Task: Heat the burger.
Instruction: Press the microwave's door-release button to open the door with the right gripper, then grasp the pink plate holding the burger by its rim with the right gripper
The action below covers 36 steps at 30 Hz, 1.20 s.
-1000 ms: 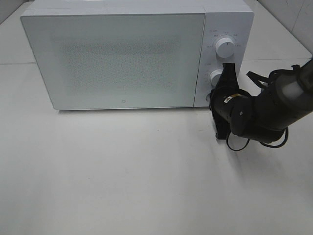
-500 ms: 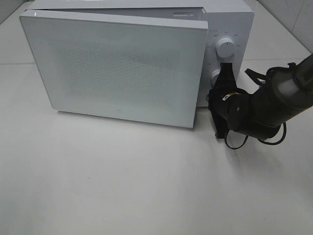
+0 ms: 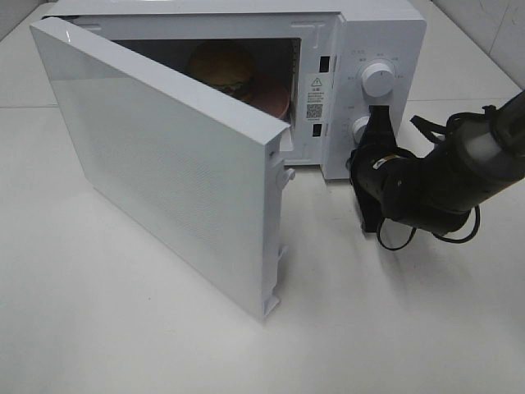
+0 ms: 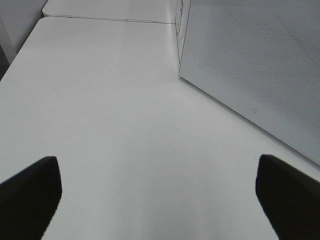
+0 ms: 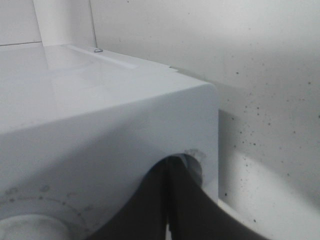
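One glossy golden-brown burger with a green lettuce edge sits inside the white microwave oven, on a pink round plate.
Its white door stands wide open over the white desk. The black right gripper, clenched on nothing, has its tip at the control panel beside the lower white knob. The black left gripper hangs released above the desk, near the door.

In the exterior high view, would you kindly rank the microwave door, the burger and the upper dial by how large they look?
1. microwave door: by far the largest, and nearest the camera.
2. burger: inside the oven, farther back.
3. upper dial: clearly the smallest.
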Each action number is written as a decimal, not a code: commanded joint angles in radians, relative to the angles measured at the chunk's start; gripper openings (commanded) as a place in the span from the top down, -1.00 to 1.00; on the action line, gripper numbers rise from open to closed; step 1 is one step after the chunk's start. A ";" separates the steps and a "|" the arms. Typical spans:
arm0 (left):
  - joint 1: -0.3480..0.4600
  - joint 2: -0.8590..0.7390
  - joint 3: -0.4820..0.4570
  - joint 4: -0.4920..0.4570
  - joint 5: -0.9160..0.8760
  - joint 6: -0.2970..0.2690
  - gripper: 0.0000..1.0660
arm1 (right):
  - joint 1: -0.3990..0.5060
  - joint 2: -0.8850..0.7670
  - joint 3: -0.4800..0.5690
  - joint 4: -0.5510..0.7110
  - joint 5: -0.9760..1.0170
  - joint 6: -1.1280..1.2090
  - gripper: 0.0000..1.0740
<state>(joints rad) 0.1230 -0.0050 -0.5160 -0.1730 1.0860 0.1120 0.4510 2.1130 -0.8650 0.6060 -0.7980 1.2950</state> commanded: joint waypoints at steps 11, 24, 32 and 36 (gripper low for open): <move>0.002 -0.017 -0.002 -0.006 -0.013 -0.003 -0.84 | 0.036 -0.029 0.035 -0.020 -0.159 0.022 1.00; 0.002 -0.017 -0.002 -0.006 -0.013 -0.003 -0.84 | 0.053 -0.100 0.149 -0.110 -0.024 0.051 1.00; 0.002 -0.017 -0.002 -0.006 -0.013 -0.003 -0.84 | 0.053 -0.219 0.235 -0.141 0.030 -0.001 1.00; 0.002 -0.017 -0.002 -0.006 -0.013 -0.003 -0.84 | 0.053 -0.320 0.268 -0.143 0.105 -0.130 1.00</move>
<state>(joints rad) 0.1230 -0.0050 -0.5160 -0.1730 1.0860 0.1120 0.5000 1.8500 -0.6100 0.4780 -0.7440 1.2490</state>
